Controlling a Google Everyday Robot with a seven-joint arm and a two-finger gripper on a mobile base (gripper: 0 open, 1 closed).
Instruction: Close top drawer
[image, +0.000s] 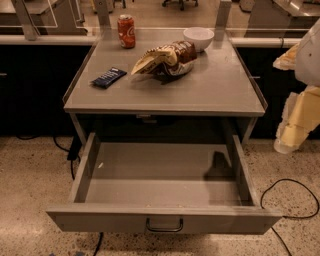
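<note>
Your hand (290, 134) shows only as a pale, blurred shape at the right edge, partly cut off by the frame. You cannot tell whether it is wide or narrow, or whether it holds anything. It hangs right of the counter (220, 92), higher than the counter's near right corner and clear of the drawer.

The top drawer (100, 220) stands pulled far out towards the near side. You can see its one dark wire handle (164, 226) at the middle of the front. A dark shadow (218, 166) lies on its floor at the far right, and the space under the counter behind it is too dark to read.

Open speckled floor (30, 180) lies left and right of the drawer's side walls. One black cable (296, 199) loops on the floor near the front's right corner, and more cables (62, 146) trail by the left leg.

On the counter you have four things: one red soda can (126, 31), one white bowl (198, 38), one crumpled chip bag (165, 60) and one dark blue snack packet (108, 77) near the left edge.
</note>
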